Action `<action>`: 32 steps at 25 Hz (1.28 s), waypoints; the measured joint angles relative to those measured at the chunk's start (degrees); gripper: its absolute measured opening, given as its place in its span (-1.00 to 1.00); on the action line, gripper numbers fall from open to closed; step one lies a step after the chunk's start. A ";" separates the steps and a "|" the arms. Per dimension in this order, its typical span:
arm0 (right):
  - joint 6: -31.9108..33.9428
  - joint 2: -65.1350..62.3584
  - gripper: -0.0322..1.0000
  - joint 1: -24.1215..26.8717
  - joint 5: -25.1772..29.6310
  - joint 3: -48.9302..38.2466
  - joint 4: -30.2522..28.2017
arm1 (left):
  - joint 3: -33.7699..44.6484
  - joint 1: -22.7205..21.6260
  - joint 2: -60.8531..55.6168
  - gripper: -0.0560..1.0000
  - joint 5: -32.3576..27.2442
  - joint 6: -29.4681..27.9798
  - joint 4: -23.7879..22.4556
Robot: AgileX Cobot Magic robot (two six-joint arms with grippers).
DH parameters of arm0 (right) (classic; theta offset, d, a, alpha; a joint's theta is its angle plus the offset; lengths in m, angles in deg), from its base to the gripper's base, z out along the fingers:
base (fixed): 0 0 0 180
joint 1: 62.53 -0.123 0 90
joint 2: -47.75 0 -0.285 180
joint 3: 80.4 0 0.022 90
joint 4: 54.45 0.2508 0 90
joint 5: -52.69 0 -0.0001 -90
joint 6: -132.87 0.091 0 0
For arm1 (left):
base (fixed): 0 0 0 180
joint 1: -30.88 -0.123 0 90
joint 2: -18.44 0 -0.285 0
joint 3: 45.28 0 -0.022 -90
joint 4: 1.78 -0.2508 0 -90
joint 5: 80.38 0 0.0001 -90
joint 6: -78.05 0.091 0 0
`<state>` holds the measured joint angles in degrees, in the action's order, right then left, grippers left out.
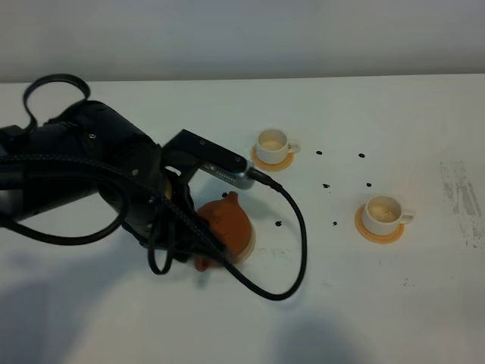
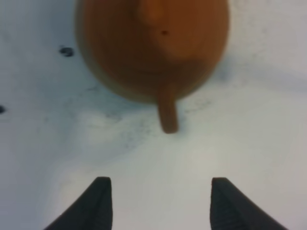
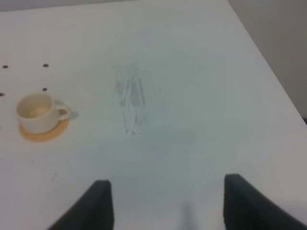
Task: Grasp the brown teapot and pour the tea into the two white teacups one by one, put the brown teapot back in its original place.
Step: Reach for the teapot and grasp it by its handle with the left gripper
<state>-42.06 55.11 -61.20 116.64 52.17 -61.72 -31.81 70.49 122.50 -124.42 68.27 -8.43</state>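
Left claw (image 2: pixel 160 203): fingers apart, nothing between them, hanging close to the teapot (image 1: pixel 225 221) without touching it. The teapot sits on the beige mat (image 1: pixel 247 251), left of centre on the desk (image 1: pixel 341 303), partly hidden by the arm (image 1: pixel 83 163). To its right, the far cup (image 1: pixel 271 142) stands on a coaster (image 1: pixel 267 161). Further right, the near cup (image 1: pixel 381 210) stands on another coaster (image 1: pixel 377 234). Right claw (image 3: pixel 168 203): fingers apart, empty, above the desk.

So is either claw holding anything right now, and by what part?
Nothing is held. The left claw is open, short of the brown teapot, whose handle points toward it untouched. The right claw is open and empty.
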 joint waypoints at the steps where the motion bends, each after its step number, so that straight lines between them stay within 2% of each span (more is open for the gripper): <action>1: 0.00 0.00 0.03 0.00 0.00 0.00 0.00 | 0.00 -0.10 -0.84 -0.03 0.00 -0.62 -0.83; 8: 0.00 0.00 0.03 0.00 0.00 0.00 0.00 | 0.66 -0.71 -14.14 -0.04 0.31 -5.17 -3.94; 12: 0.00 0.00 0.03 0.00 0.00 0.00 0.00 | 8.60 -2.30 -22.79 -0.04 5.59 -5.74 -3.55; 16: 0.00 0.00 0.03 0.00 0.00 0.00 0.00 | 16.95 -4.55 -25.70 -0.04 11.12 -5.95 -1.48; 19: 0.00 0.00 0.03 0.00 0.00 0.00 0.00 | 20.59 -5.56 -24.47 -0.04 13.98 -6.06 -0.88; 22: 0.00 0.00 0.03 0.00 0.00 0.00 0.00 | 20.96 -5.61 -20.04 -0.04 16.92 -6.36 -0.31; 28: 0.00 0.00 0.03 0.00 0.00 0.00 0.00 | 16.14 -5.61 -8.33 -0.04 19.06 -3.09 4.15; 32: 0.00 0.00 0.03 0.00 0.00 0.00 0.00 | 13.25 -5.47 -3.71 -0.04 19.85 -1.70 5.14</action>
<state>-42.06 55.11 -61.20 116.64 52.17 -61.72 -18.56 65.02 118.80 -104.57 66.57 -3.29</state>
